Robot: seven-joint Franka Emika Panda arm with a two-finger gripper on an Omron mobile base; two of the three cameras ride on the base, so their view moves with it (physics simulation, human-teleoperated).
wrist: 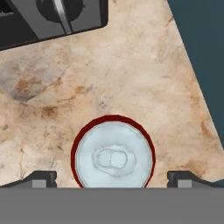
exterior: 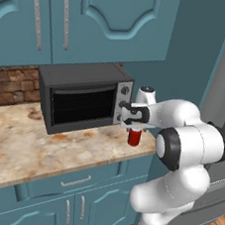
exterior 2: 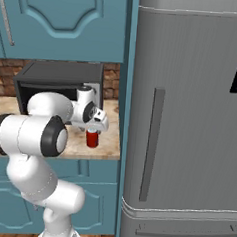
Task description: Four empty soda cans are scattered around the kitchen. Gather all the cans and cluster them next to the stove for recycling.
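On the marbled stone counter (exterior: 40,145), left base view: small red soda can (exterior: 134,136) stands upright directly under my gripper (exterior: 133,123). Right base view agrees. Hand view: silver can top between my spread fingertips (wrist: 43,178) (nothing pinched yet).

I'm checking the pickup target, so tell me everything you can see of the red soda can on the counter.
The red soda can is a small cylinder with a silvery top showing a pull-tab outline, metal by the look of it. It stands upright on the marbled stone counter, in front of the microwave's knob side, near the counter's right end. The claw hangs directly above it, open, fingertips on either side of the lid. Nothing but the counter appears to touch it.
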